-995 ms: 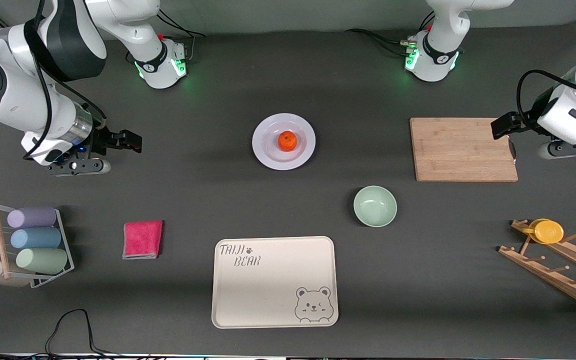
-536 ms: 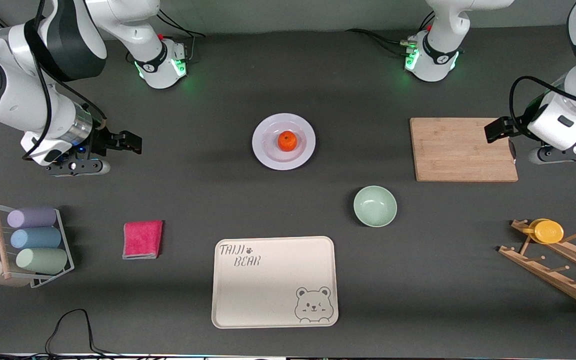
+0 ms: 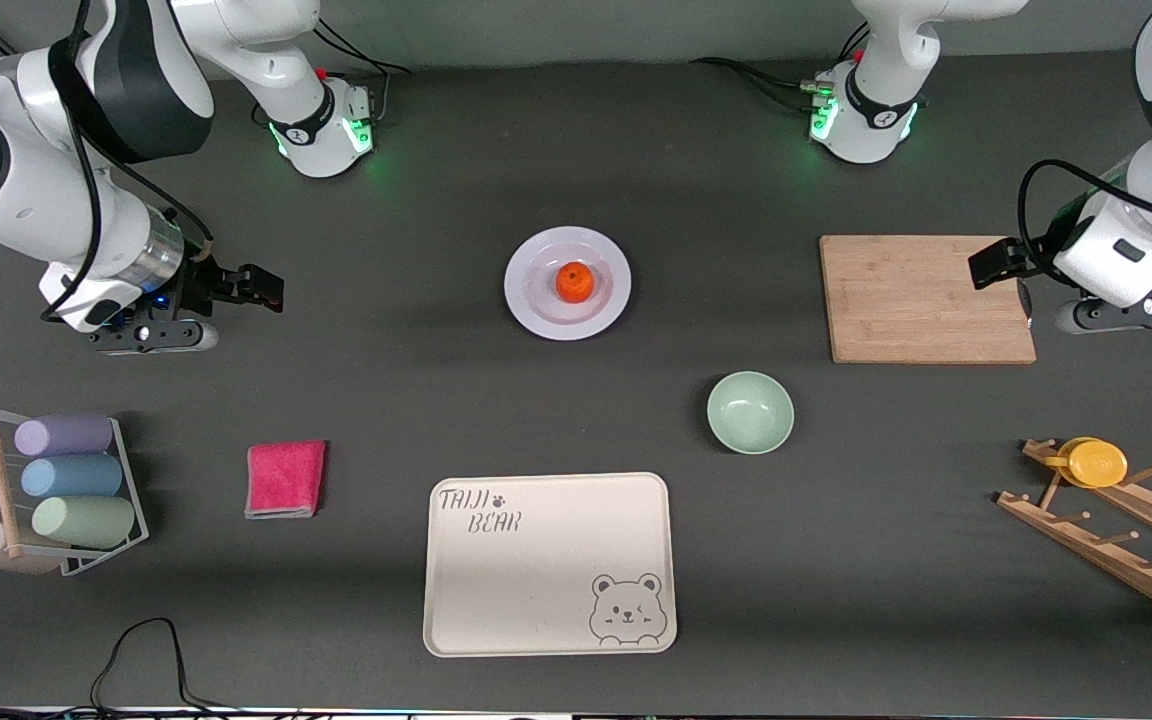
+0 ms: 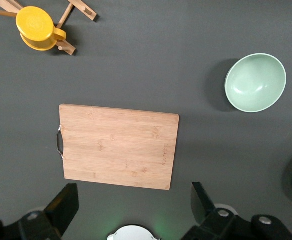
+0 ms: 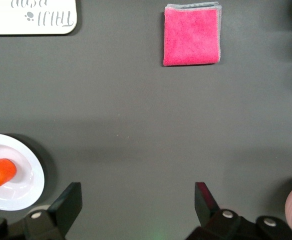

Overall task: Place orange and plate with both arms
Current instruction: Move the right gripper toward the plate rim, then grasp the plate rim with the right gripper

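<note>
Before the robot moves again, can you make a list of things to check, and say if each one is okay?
1. Orange sits on the plate: ok.
2. Left gripper open, holding nothing, beside the cutting board: ok.
3. Right gripper open, holding nothing, over bare table: ok.
4. Bear tray has nothing on it: ok.
5. Green bowl apart from the plate: ok.
6. Which spot the plate goes to: cannot tell.

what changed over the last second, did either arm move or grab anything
Both arms barely moved: the left wrist dipped slightly, and the left gripper, open and empty, still hangs over the handle end of the board. The right gripper waits open over bare table at its own end, barely shifted. The orange sits on the plate as before; nothing was grasped or released.
</note>
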Controlling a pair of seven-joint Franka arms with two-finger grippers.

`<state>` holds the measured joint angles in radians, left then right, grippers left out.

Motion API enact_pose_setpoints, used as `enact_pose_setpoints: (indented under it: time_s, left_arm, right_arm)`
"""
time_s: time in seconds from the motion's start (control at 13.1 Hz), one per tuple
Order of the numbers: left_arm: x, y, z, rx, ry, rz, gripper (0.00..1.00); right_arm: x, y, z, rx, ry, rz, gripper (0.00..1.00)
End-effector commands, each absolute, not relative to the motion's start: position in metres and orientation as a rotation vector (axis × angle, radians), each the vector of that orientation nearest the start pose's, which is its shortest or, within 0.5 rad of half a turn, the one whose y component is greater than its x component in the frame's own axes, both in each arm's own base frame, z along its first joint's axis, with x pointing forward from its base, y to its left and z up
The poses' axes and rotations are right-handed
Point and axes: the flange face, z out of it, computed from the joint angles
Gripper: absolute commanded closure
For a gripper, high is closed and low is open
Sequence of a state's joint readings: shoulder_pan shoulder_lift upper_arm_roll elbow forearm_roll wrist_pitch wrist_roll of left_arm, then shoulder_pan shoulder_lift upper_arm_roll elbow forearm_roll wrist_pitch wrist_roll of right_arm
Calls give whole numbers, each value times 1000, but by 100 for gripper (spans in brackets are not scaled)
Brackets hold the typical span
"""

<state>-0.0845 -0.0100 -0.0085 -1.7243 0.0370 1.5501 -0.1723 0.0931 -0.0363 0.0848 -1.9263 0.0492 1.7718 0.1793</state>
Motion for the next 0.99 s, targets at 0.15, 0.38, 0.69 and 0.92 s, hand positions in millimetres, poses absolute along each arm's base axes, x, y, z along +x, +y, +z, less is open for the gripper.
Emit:
enact_pose_setpoints:
  time_s: [0.15, 0.38, 0.69, 0.92]
  left_arm:
    - [539, -45, 552, -3073, -131, 246, 0]
    - [537, -45, 551, -3071, -131, 260, 0]
    - [536, -46, 553, -3070, -131, 262, 0]
    - [537, -50, 552, -3072, -122, 258, 0]
  right_arm:
    - [511, 124, 473, -2901, 186, 214, 0]
    - [487, 171, 447, -2768, 204, 132, 0]
    - [470, 188, 392, -2702, 46, 129, 0]
    - [460, 197, 372, -2591, 62, 147, 0]
